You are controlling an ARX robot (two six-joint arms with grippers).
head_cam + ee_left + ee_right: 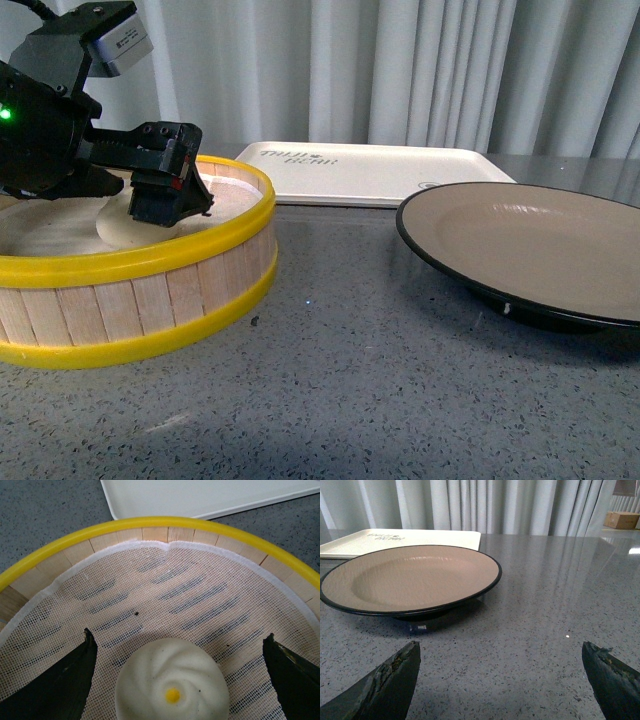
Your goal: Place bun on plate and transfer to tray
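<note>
Left gripper: fingers spread wide, lowered into the steamer basket.
Bun: between those fingers on the mesh liner, ungrasped.
Tray: beyond the basket, bare.
Plate: bare, ahead of the right gripper, whose fingers are likewise apart.
Step, as judged: the first pick.
Next: close gently on the bun, then lift it clear of the rim.

Grey speckled tabletop. Steamer basket at near left, plate at right. Tray at far centre.
</note>
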